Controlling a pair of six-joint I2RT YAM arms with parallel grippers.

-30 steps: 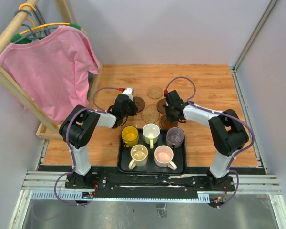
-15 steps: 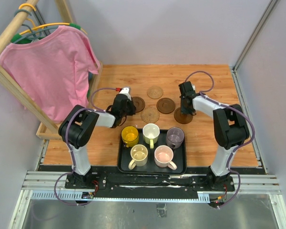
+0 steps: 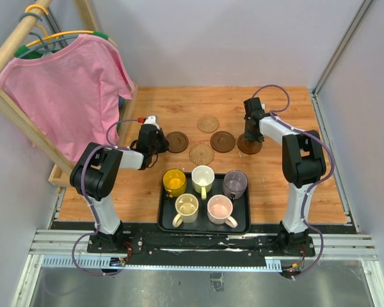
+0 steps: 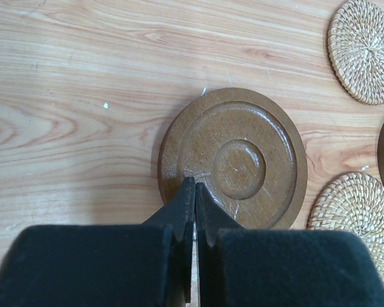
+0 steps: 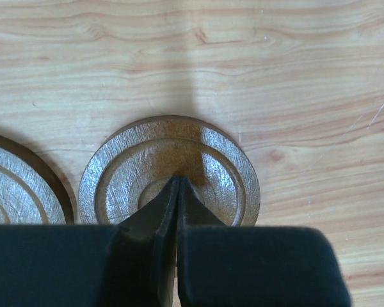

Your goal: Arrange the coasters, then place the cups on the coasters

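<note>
"Fingers point(image 4: 184, 208) on the left gripper point(image 4: 193, 183) were squeezed fully together with nothing between them, tips at the near rim of a dark coaster point(image 4: 233, 157)."

"And the right gripper point(image 5: 178, 182)?"

"Same: closed tight, empty, tips over the middle of another dark coaster point(image 5: 211, 160) at the right end of the group."

"Where were the other coasters?"

"A third dark coaster point(image 3: 223, 141) lay between those two, apart from both. One woven tan coaster point(image 3: 208, 123) sat farther back, a second tan coaster point(image 3: 201, 154) nearer the black tray point(image 3: 163, 220)."

"The cups?"

"All five stood in the tray: yellow cup point(image 3: 174, 182), white cup point(image 3: 203, 178) and grey-purple cup point(image 3: 235, 184) in the far row, cream cup point(image 3: 186, 208) and pink cup point(image 3: 220, 209) in the near row."
</note>
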